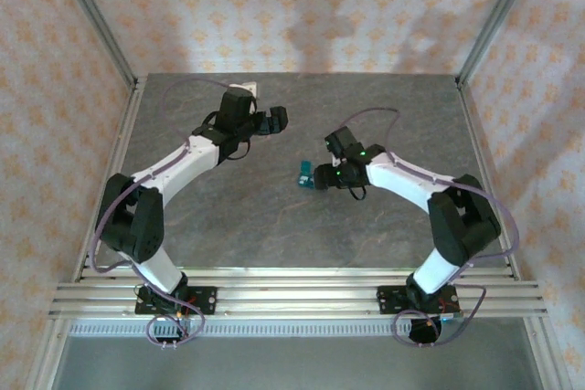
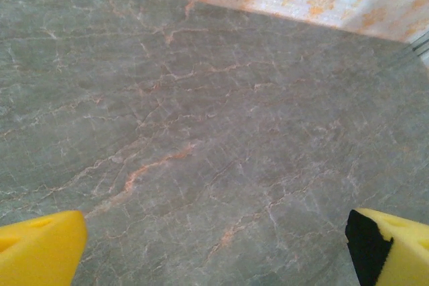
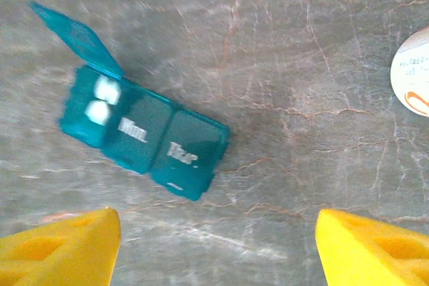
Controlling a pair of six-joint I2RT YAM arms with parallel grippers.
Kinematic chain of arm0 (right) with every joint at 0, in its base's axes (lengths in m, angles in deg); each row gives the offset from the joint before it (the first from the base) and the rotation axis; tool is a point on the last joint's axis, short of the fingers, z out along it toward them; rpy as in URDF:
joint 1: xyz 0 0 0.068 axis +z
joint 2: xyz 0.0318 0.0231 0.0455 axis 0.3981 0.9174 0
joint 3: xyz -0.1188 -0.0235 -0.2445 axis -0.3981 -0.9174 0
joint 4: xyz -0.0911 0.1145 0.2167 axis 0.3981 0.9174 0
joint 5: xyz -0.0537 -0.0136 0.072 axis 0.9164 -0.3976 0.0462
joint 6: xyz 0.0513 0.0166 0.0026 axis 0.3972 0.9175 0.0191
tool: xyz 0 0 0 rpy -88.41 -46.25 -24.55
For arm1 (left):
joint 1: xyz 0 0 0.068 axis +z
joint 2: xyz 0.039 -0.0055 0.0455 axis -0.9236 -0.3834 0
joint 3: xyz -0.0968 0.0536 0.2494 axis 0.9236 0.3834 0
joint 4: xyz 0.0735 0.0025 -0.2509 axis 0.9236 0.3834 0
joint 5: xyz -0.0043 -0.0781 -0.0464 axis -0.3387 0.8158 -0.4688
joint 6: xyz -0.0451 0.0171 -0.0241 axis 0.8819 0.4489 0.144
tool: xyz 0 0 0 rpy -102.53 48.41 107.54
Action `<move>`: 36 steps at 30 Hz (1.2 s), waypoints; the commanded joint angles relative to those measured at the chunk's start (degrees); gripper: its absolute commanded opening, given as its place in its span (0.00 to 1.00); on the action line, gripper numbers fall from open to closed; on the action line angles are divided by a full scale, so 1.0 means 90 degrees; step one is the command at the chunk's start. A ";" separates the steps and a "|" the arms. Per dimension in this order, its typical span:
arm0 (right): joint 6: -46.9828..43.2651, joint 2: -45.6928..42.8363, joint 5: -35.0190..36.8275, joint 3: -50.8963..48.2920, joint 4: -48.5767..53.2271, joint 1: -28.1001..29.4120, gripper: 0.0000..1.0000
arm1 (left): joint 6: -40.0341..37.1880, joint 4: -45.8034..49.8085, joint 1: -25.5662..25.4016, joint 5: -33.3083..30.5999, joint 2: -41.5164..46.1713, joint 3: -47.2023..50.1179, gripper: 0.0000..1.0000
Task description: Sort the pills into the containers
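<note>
On the grey stone table, near the middle, lies the small teal plastic pill box with three square parts in a row. Its end lid is flipped up, and two white pills sit inside that part. The other two lids are shut, so I cannot tell what they hide. Just above the box hangs the right claw, spread apart and holding nothing. Over bare table, the left claw is spread wide too. Near the box stands a round white bottle. I think the sorting has begun but is not finished.
</note>
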 commanded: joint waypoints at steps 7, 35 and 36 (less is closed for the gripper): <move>0.1207 0.0189 -0.0584 0.0343 0.0140 -0.0231 0.69 | -0.0392 0.1006 0.0018 0.0183 -0.0542 -0.0864 0.92; 0.1165 0.1183 0.0071 0.0509 0.0150 -0.0368 0.61 | -0.0974 0.2348 -0.0340 -0.0013 -0.1708 -0.2082 0.80; 0.1166 0.1191 0.0071 0.0500 0.0154 -0.0368 0.61 | -0.1007 0.2413 -0.0380 -0.0017 -0.1780 -0.2152 0.77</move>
